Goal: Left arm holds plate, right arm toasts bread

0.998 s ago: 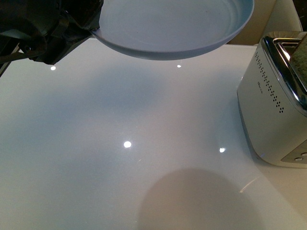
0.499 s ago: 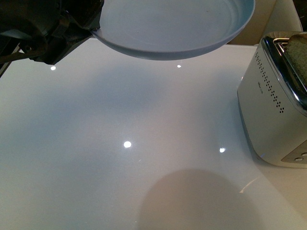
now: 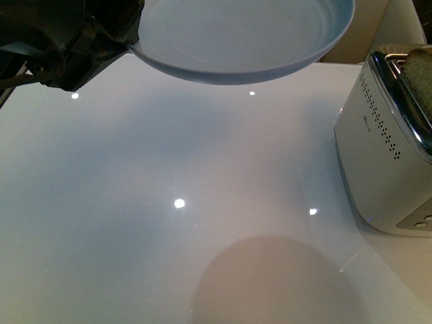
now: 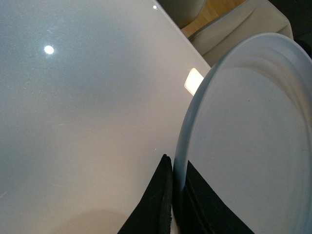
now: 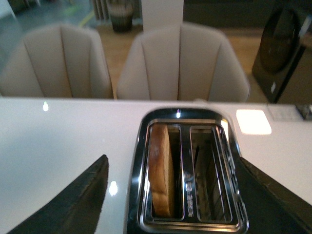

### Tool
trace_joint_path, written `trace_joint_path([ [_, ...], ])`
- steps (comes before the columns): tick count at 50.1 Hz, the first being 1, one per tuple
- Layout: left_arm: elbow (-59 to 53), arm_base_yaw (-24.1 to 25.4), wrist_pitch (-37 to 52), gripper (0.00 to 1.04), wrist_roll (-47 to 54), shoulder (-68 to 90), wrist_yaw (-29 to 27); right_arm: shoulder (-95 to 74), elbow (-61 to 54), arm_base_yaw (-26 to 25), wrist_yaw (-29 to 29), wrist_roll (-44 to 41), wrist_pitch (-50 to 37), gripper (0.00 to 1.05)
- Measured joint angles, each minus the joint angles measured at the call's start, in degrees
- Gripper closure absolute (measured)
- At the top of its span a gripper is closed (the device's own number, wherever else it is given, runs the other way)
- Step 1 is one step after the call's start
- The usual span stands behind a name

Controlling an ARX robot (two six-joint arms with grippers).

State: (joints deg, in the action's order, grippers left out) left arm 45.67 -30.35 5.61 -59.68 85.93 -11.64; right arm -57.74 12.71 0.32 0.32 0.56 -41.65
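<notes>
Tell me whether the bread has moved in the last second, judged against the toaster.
No. Seen from the front, the bread has kept its place in the chrome top of the toaster.

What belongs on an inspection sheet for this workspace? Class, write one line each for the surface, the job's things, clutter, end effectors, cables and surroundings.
Surface: the white glossy table shows lamp reflections and shadows.
Job's things: the pale blue plate is held in the air above the table with nothing on it. The bread stands in one slot of the toaster, and the other slot is empty.
Clutter: nothing seen.
End effectors: the left end effector is clamped on the plate's rim. The right end effector is open above the toaster, holding nothing.
Cables: nothing seen clearly.
Surroundings: beige chairs stand beyond the table, on a wooden floor.
</notes>
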Motion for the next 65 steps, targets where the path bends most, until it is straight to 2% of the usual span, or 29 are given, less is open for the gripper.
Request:
trace_joint_path([
  [6, 0.0, 0.0, 0.0, 1.02, 0.0, 0.0, 0.1, 4.9, -3.3, -0.1, -0.2, -0.2, -1.7, 0.58],
  [14, 0.0, -0.1, 0.0, 1.02, 0.0, 0.0, 0.0, 8.7, -5.9, -0.1, -0.2, -0.2, 0.3, 0.81],
  [20, 0.0, 0.0, 0.0, 1.02, 0.0, 0.0, 0.0, 13.5, -7.8, -0.1, -0.2, -0.4, 2.9, 1.03],
  [28, 0.0, 0.0, 0.0, 1.02, 0.0, 0.0, 0.0, 19.8, -9.8, -0.1, -0.2, -0.3, 7.3, 1.03],
  [31, 0.0, 0.0, 0.0, 1.02, 0.0, 0.0, 0.0, 20.4, -11.5, -0.2, -0.2, -0.3, 5.3, 1.03],
  [50, 0.0, 0.0, 0.0, 1.02, 0.0, 0.0, 0.0, 34.1, -11.7, -0.2, -0.3, -0.4, 18.2, 1.03],
  [65, 0.0, 0.0, 0.0, 1.02, 0.0, 0.0, 0.0, 41.1, -11.7, -0.2, -0.3, -0.4, 25.0, 1.03],
])
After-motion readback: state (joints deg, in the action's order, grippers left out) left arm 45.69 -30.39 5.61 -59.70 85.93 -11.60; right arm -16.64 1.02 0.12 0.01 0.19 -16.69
